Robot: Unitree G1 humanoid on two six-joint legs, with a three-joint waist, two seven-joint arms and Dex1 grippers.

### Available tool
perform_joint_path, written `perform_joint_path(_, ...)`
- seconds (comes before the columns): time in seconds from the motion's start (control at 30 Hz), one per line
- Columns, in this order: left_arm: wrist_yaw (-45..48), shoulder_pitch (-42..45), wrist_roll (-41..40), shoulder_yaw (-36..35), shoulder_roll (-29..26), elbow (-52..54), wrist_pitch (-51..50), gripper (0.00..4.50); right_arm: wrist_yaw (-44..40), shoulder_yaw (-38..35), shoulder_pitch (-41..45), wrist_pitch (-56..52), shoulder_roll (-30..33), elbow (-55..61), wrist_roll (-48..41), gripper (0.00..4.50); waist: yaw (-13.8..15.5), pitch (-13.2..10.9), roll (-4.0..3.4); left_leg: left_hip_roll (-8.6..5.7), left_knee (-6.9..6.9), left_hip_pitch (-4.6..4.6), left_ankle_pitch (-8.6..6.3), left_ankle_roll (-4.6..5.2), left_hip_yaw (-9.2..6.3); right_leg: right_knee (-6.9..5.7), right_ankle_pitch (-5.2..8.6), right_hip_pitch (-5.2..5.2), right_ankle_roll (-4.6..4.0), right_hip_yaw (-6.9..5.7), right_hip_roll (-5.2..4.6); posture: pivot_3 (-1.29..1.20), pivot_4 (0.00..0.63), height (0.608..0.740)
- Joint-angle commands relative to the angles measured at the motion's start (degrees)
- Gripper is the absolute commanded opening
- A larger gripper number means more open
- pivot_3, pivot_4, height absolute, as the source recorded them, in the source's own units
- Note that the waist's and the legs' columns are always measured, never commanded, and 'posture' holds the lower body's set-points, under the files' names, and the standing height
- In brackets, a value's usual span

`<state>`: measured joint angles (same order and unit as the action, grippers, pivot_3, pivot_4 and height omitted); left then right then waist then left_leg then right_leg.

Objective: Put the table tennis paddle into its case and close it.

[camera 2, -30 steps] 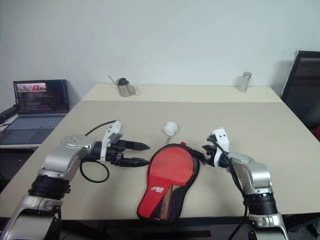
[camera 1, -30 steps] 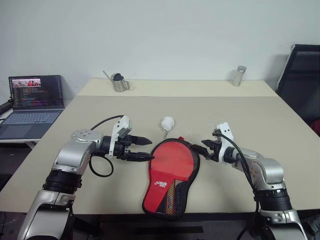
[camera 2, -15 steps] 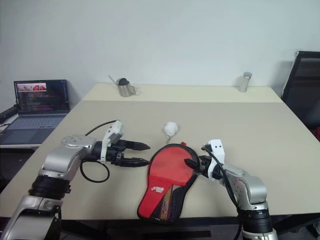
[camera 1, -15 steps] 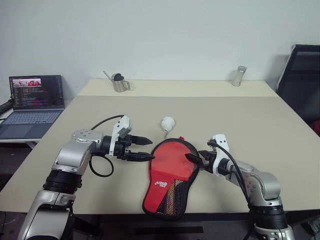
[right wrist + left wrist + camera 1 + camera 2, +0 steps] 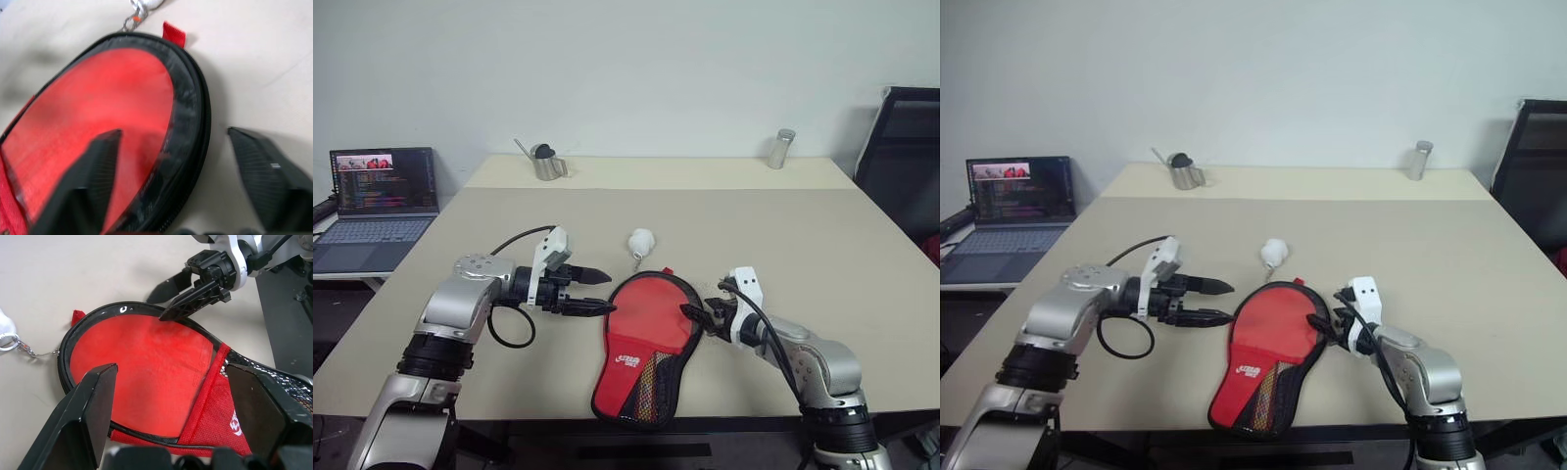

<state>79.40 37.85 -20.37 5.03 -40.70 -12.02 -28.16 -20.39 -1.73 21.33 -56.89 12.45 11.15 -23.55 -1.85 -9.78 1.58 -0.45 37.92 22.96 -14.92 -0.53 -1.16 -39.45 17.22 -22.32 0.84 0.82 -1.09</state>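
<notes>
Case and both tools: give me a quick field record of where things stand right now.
case: red side up on the table, round end away from the robot, edge looks unzipped
paddle: not visible
right tool: open, fingers straddling the case's right rim
left tool: open, at the case's left edge, holding nothing
small white ball: beyond the case's round end

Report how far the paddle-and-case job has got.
Looks done: the case lies red side up on the table, no loose paddle beside it. In hand: the right hand straddles the case's round rim, fingers open; the left hand waits open beside it. Left: closing; I cannot tell whether the zip is shut.
</notes>
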Motion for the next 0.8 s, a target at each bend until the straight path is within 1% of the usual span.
perform_joint_path(0.03,-0.35,-0.1,-1.31,-1.69,-0.5,2.32,0.56,3.83,-0.91,0.19,0.02,-0.89,1.09,2.9,-1.33,2.23,0.0,0.0,0.0,0.0,0.0,0.0,0.0,0.0,0.0,0.0,0.0,0.0,0.0,0.0,0.0,0.0,0.15,0.74)
perform_joint_path(0.23,-0.74,-1.31,-1.6,-2.16,-0.66,3.61,0.09,3.83,-1.34,0.34,0.76,-1.64,2.33,2.01,-1.62,0.18,-0.09,0.0,0.0,0.01,-0.01,-0.01,0.0,0.0,0.0,0.0,0.0,0.0,0.0,0.0,0.01,0.0,0.15,0.74)
perform_joint_path(0.27,-0.6,-1.64,-1.8,-2.15,-0.75,4.1,-0.16,3.83,-1.65,0.53,1.29,-1.6,2.86,1.52,-1.41,0.04,-0.09,0.0,0.0,0.02,-0.01,-0.01,0.0,0.0,0.0,0.0,0.0,0.0,0.0,0.0,0.01,0.0,0.15,0.74)
perform_joint_path(0.53,-0.45,-2.92,-2.29,-1.67,-1.34,5.6,-0.43,3.83,-4.43,0.94,5.94,-0.04,6.53,-2.95,-0.37,0.04,-0.02,0.0,0.0,0.01,0.0,-0.01,0.0,0.0,0.01,0.0,0.0,0.0,0.0,0.0,0.01,0.0,0.15,0.74)
perform_joint_path(0.8,-0.78,-3.29,-2.49,-1.48,-1.07,5.77,-0.54,3.83,-5.31,1.33,8.91,1.43,7.54,-5.65,0.51,0.04,0.04,-0.01,0.0,0.0,0.0,0.0,0.0,0.0,0.01,0.01,0.0,0.0,0.0,0.0,0.01,0.0,0.15,0.74)
